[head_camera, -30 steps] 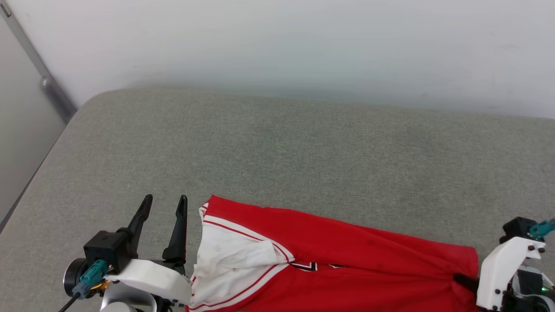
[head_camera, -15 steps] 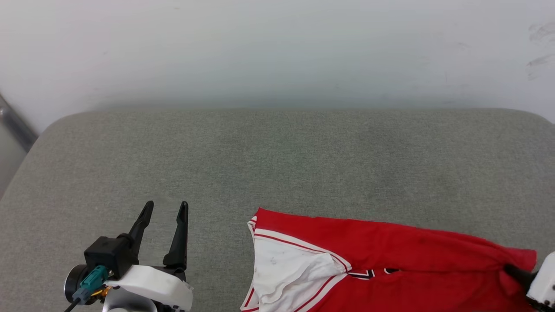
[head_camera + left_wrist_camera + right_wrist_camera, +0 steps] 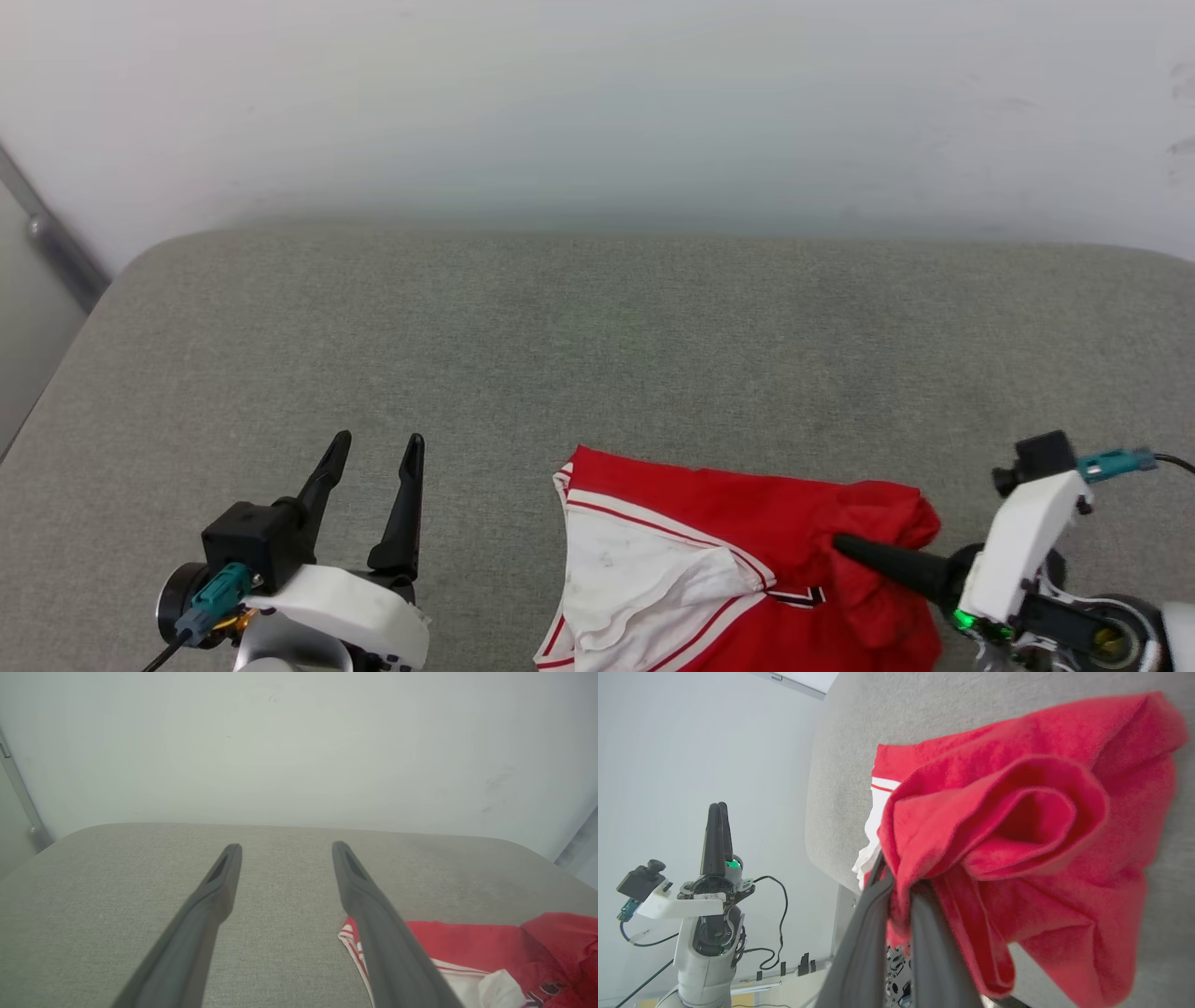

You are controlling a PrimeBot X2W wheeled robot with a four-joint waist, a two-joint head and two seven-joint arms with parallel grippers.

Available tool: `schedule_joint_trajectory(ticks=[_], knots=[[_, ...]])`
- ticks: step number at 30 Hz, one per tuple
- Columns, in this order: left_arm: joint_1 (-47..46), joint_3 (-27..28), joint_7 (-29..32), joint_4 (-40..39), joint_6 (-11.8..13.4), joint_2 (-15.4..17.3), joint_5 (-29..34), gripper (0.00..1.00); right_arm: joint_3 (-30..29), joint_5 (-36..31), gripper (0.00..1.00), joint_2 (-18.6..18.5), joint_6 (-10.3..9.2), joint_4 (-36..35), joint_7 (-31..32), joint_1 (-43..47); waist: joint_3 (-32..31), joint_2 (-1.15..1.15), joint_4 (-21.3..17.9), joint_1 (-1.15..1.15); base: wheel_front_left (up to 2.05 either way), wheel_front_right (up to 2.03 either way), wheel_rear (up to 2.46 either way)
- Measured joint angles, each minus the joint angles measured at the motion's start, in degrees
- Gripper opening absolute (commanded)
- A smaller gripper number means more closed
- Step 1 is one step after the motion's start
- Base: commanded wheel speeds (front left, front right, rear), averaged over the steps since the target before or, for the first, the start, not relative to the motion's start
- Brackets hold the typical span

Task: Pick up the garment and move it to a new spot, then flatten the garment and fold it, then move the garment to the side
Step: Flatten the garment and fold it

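The garment [image 3: 709, 560], a red jersey with a white sleeve and red-and-white striped trim, lies at the near edge of the grey cushioned surface [image 3: 597, 345]; part of its black lettering shows. My right gripper [image 3: 840, 544] is shut on a bunched fold of its red cloth [image 3: 999, 826] and lifts that edge over toward the left. The garment's left corner [image 3: 448, 947] appears in the left wrist view. My left gripper [image 3: 378, 446] stands open over bare cushion, left of the garment, nothing between its fingers [image 3: 219, 891]. The left gripper [image 3: 717, 835] is also seen from the right wrist.
A pale wall [image 3: 597, 112] rises behind the cushion. A metal rail [image 3: 56, 243] runs down at far left. The cushion's rounded far corners and left edge are clear; most of its far half is bare.
The head camera has shifted. My right gripper has pulled the garment's right end leftward, bunching and folding the red cloth over itself. The left gripper stays open beside it.
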Motion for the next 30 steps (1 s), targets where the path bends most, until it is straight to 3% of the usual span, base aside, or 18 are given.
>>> schedule_joint_trajectory(ticks=[9, 10, 11, 12, 13, 14, 21, 22, 25, 30], knots=[[-1.83, -1.27, 0.49, 1.24, -1.18, -0.89, 0.04, 1.0, 19.68, 9.33, 0.0, 0.04, -0.01, 11.23, -12.58, -4.52, 0.96, 0.0, 4.0, 0.0, 0.0, 0.0, 0.0], [-2.94, -1.49, 0.47, 1.54, -1.45, -1.43, 0.05, 1.0, 24.94, 11.12, 0.0, 0.09, -0.01, 14.49, -17.4, -7.32, 1.98, 0.0, 5.33, 0.0, 0.0, 0.0, 0.0], [-3.16, -1.48, 0.44, 1.68, -1.64, -1.66, 0.05, 1.0, 26.29, 10.57, 0.15, 0.09, -0.01, 15.85, -18.91, -8.21, 2.39, 0.0, 5.73, 0.0, 0.0, 0.0, 0.0], [-3.35, -1.55, 0.41, 1.92, -1.72, -1.77, 0.05, 1.0, 27.22, 9.74, 0.4, 0.12, -0.01, 17.11, -20.62, -8.93, 2.77, 0.0, 6.1, 0.0, 0.0, 0.0, 0.0], [-3.5, -1.56, 0.32, 2.16, -1.87, -1.86, 0.05, 1.0, 28.14, 9.44, 0.84, 0.12, -0.01, 18.48, -21.8, -9.64, 3.14, 0.0, 6.45, 0.0, 0.0, 0.0, 0.0], [-3.59, -1.55, 0.23, 2.33, -1.91, -1.92, 0.05, 1.0, 29.06, 9.42, 1.0, 0.08, -0.01, 19.73, -22.53, -10.31, 3.5, 0.0, 6.75, 0.0, 0.0, 0.0, 0.0], [-3.67, -1.29, -0.23, 3.5, -2.32, -2.18, 0.02, 1.0, 34.06, 6.26, 1.0, 0.05, -0.01, 22.39, -25.63, -13.79, 4.53, 0.0, 7.01, 0.0, 0.0, 0.0, 0.0], [-3.67, -1.26, -0.29, 3.79, -2.33, -2.19, 0.02, 1.0, 36.99, 1.9, 1.0, -1.59, 0.0, 19.65, -25.87, -15.21, 4.31, 0.0, 6.3, 0.0, 0.0, 0.0, 0.0], [-3.59, -1.2, -0.3, 3.97, -2.22, -2.2, -0.03, 1.0, 38.83, -2.3, 1.0, -4.39, 0.0, 15.23, -27.43, -15.31, 3.8, 0.0, 5.44, 0.0, 0.0, 0.0, 0.0], [-2.6, -0.71, -0.38, 4.02, -1.14, -2.07, -0.05, 1.0, 35.54, -15.16, 1.0, -9.9, 0.0, 11.16, -34.2, -14.45, 2.68, 0.0, 3.5, 0.0, 0.0, 0.0, 0.0]])
